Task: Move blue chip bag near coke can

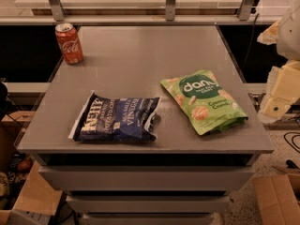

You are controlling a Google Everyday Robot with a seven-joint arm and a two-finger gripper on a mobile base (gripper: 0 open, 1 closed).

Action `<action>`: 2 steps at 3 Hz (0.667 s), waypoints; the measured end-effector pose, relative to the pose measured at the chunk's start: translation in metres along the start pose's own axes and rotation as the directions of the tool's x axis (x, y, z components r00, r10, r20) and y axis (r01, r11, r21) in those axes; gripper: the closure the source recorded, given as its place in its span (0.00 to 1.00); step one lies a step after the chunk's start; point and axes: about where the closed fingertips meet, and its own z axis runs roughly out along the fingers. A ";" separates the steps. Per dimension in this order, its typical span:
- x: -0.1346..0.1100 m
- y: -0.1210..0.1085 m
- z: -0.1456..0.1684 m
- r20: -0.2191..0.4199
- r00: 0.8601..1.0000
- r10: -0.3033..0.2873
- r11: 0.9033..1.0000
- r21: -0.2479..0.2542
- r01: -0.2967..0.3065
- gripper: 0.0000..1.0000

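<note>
Crinkly navy-blue chip bag (117, 119) with white "VINEGAR" lettering lay flat front-left on grey table (140, 55), red Coca-Cola can (69, 43) upright far-left, light green "dan" snack bag (204, 102) right, cream gripper (280, 90) past right edge, well apart from chip bag, wide open

The arm (291, 36) is a smooth, rounded, off-white shell, partly cut off by the frame. Below it the gripper (280, 92), just past the right edge of the worktop (140, 55), is made of pale cream, blocky, flat-faced pieces with darker seams between them.
</note>
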 end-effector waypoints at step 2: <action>-0.016 -0.003 0.004 -0.008 1.000 -0.005 1.000 -0.006 0.005 0.00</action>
